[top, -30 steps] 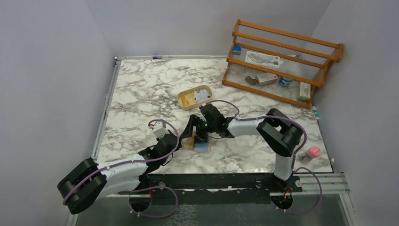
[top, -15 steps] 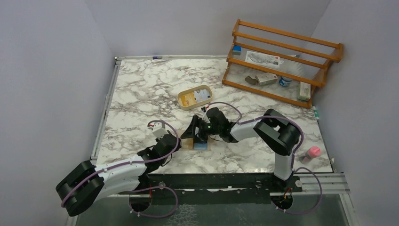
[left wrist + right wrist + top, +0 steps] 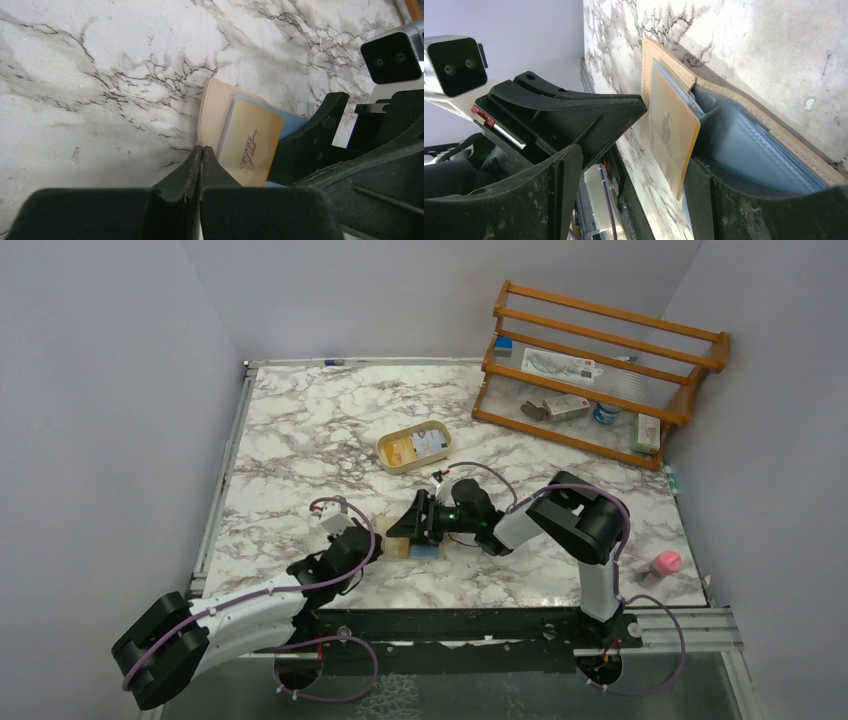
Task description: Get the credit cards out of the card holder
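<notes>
Item: card holder (image 3: 214, 107), tan, lying open and flat on the marble table (image 3: 300, 440) near its front edge, between the two arms. Long axis ran roughly left to right across the table, with the tan border toward the left arm and the blue-lined half toward the right arm.

Contents: credit cards (image 3: 250, 142) stood partly out of an inner pocket. The front one was gold with slanted lettering, and a paler bluish one sat close behind it.

Left gripper (image 3: 201, 152): the arm reached low across the table from the near left. The fingers were pressed together with the holder's tan edge pinched between them.

Right gripper (image 3: 634, 162): the arm was folded back and reaching left, held low. The jaws were spread wide, one finger (image 3: 734, 200) against the blue half and the gold card's free edge in the gap (not pinched).

Surroundings: an oval beige tray (image 3: 384, 452) with flat pieces lay just beyond the holder. A wooden rack (image 3: 600, 370) stood far right, and a pink object (image 3: 665, 563) at the right edge. Both claws crowded the holder from opposite sides.
</notes>
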Motion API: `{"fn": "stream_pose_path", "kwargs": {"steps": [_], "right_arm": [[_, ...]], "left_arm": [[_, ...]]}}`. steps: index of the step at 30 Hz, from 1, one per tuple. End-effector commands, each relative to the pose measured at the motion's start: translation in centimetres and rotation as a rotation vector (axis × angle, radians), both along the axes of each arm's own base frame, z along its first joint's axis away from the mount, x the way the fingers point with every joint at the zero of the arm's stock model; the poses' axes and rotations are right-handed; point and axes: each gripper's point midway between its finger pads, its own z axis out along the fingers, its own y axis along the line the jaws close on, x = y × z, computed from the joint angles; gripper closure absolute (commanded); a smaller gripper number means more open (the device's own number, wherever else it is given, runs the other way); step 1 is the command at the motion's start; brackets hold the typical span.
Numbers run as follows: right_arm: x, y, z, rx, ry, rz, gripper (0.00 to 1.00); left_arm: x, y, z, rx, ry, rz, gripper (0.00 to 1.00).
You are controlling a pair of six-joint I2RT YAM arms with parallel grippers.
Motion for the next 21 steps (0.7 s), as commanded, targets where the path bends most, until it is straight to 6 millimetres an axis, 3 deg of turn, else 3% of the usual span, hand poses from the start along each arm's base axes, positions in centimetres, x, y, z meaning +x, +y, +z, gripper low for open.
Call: {"fn": "stream_pose_path", "kwargs": {"steps": [1, 10, 21], "right_arm": [[-0.4, 0.0, 1.6, 0.075, -0.059, 0.031, 0.24], [-0.7, -1.8, 1.5, 0.089, -0.057, 0.034, 0.26], [-1.3, -3.3, 3.2, 0.201, -0.095, 0.070, 0.27]], "left_arm": [[-1.9, -3.8, 2.2, -0.184, 0.034, -0.132, 1.00], [-2.0, -3.0, 1.9, -0.167, 0.034, -0.112, 1.00], [-1.8, -2.9, 1.3, -0.188, 0.002, -0.110, 1.00]]}}
